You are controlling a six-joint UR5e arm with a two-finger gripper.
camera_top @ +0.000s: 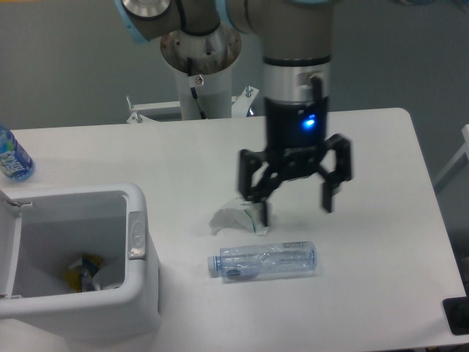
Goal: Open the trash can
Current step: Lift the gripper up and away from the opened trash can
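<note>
Trash can (80, 293) sits at bench (396, 242) front-left corner, lid already swung back at the left edge, inside exposed with some rubbish at the bottom. Opening looks done; next move is likely just clearing away. Gripper (295, 196) hangs mid-bench, well apart from the can, fingers (329, 192) spread wide, holding nothing, touching nothing. Clear plastic bottle (264, 262) lies below it, crumpled white scrap (236, 218) beside.

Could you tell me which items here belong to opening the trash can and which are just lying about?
Job:
- trash can, lid already swung open
- grey latch button
- gripper, open, empty

Lying about:
- clear plastic bottle, on its side
- white crumpled piece
- blue-labelled bottle
</note>
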